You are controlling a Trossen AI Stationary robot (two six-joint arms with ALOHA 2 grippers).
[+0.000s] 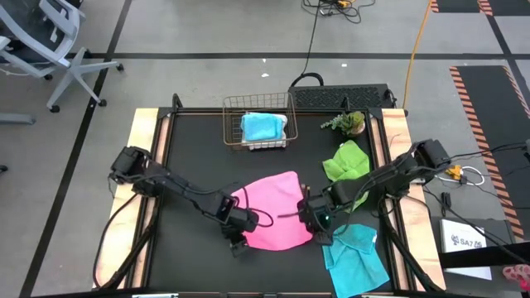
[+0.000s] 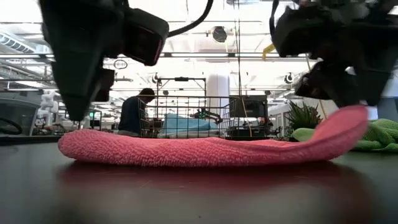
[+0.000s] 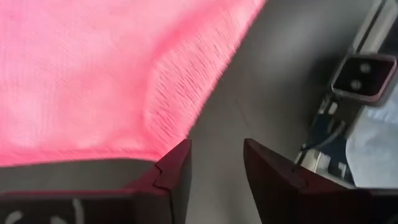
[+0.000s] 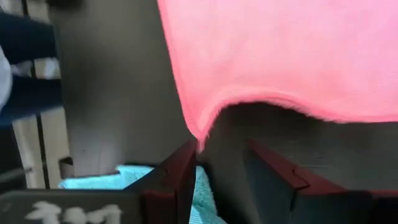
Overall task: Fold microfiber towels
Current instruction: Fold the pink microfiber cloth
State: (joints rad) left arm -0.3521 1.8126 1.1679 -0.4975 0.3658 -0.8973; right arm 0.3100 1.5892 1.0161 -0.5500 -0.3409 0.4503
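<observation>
The pink microfiber towel (image 1: 272,212) lies flat on the black table (image 1: 190,157) between the two pincers, probably laid out so its near corners can be taken for a fold. The left gripper (image 3: 214,163) and the right gripper (image 4: 221,163) each stand just beside a corner, fingers spread and pinching nothing. No brand or writing is readable on the towel.

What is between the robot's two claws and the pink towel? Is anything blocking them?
Nothing visible is. The left gripper and right gripper sit open at the two near corners of the pink towel, with bare table and, on the right, some of the cyan towel showing in the gaps. The cyan towel lies off to the side.
</observation>
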